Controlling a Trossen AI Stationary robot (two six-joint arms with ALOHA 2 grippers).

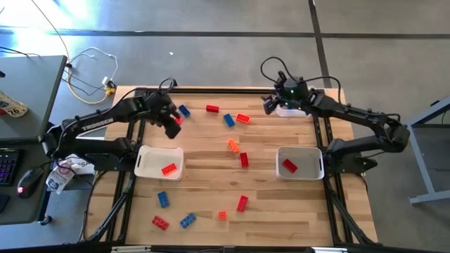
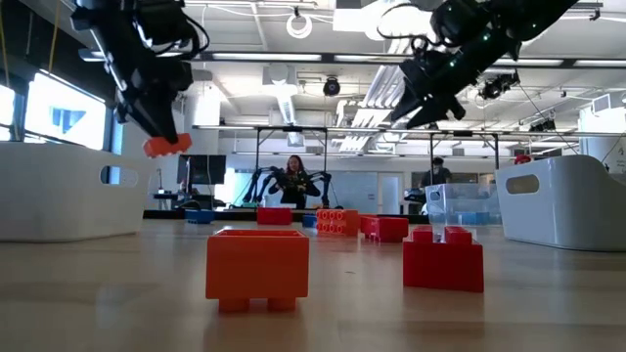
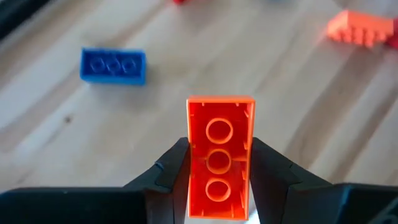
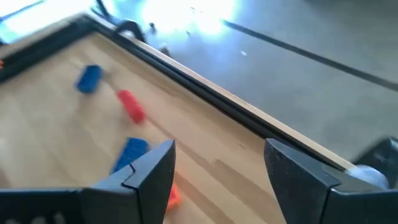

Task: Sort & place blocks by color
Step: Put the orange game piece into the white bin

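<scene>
A grey concrete floor (image 1: pixel 211 42) surrounds the wooden table (image 1: pixel 211 169), with glare at upper left of the high view. A dark desk (image 1: pixel 24 77) with a keyboard (image 1: pixel 5 169) and mouse (image 1: pixel 27 179) sits at left. Beyond, the low view shows ceiling lights (image 2: pixel 293 57), a bright window (image 2: pixel 64 122) and a seated person (image 2: pixel 293 176)

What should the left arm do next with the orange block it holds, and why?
Probably carry it toward the left white tray and release it there. The left gripper has its jaws shut on an orange block, lifted above the table, and that tray already holds one orange block. The right gripper is moving, open.
</scene>
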